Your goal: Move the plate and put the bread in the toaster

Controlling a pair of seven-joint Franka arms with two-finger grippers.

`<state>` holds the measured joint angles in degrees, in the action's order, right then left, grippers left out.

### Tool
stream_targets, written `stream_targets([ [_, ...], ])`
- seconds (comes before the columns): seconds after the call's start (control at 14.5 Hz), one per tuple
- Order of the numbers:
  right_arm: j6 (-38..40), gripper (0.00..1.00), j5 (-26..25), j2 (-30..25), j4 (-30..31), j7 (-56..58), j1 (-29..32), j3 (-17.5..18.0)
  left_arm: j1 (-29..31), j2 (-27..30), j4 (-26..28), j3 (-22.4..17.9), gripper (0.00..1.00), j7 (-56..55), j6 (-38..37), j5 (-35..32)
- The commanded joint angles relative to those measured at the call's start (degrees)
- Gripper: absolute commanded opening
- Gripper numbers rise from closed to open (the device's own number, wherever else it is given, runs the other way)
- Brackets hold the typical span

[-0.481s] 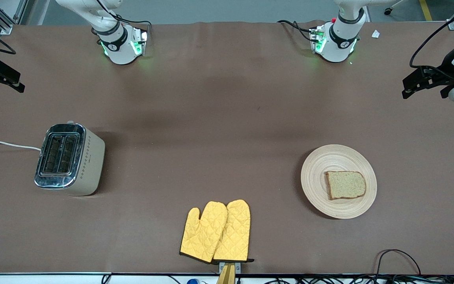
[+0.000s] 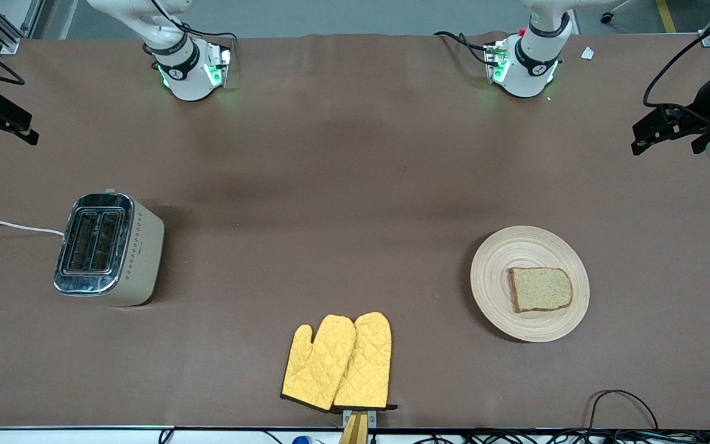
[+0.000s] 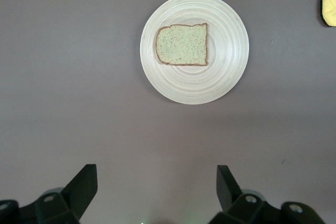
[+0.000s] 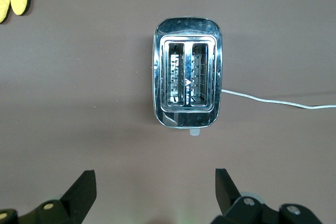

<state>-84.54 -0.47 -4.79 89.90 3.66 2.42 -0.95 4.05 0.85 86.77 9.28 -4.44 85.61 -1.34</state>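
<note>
The pale beige plate (image 2: 497, 271) lies toward the left arm's end of the table, with the bread (image 2: 540, 288) flat on it. The cream toaster (image 2: 108, 248) stands toward the right arm's end, slots up and empty. My left gripper (image 2: 641, 139) is held high at the left arm's end of the table, open and empty; in the left wrist view (image 3: 157, 174) it looks down on the plate (image 3: 226, 51) and bread (image 3: 182, 44). My right gripper (image 2: 19, 126) is held high at the right arm's end, open and empty, looking down on the toaster (image 4: 187, 116).
A pair of yellow oven mitts (image 2: 339, 362) lies near the table's front edge, between toaster and plate. The toaster's white cord (image 2: 10, 225) runs off the right arm's end of the table. A black cable (image 2: 620, 401) loops at the front edge near the plate.
My left gripper has shifted very slightly toward the table's end. Plate, bread, toaster and right gripper have not moved.
</note>
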Motion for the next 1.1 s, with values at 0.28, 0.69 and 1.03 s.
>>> stream_targets([
  [0.28, -0.2, 1.00, 0.2, -0.3, 0.5, -0.5, 0.6, 0.3, 1.7, -7.5, -3.0, -3.2, 1.00, 0.7, 0.4, 7.6],
  [0.69, -0.2, 1.00, 0.1, -0.3, 0.5, -0.5, 0.6, 0.3, 9.1, -13.6, -1.0, -3.7, 1.00, 4.5, 6.6, 16.1],
  [1.03, -0.2, 1.00, 0.2, -0.3, 0.5, -0.5, 0.6, 0.3, 17.3, -23.2, -1.1, -3.7, 1.00, 20.5, 10.3, 23.3],
])
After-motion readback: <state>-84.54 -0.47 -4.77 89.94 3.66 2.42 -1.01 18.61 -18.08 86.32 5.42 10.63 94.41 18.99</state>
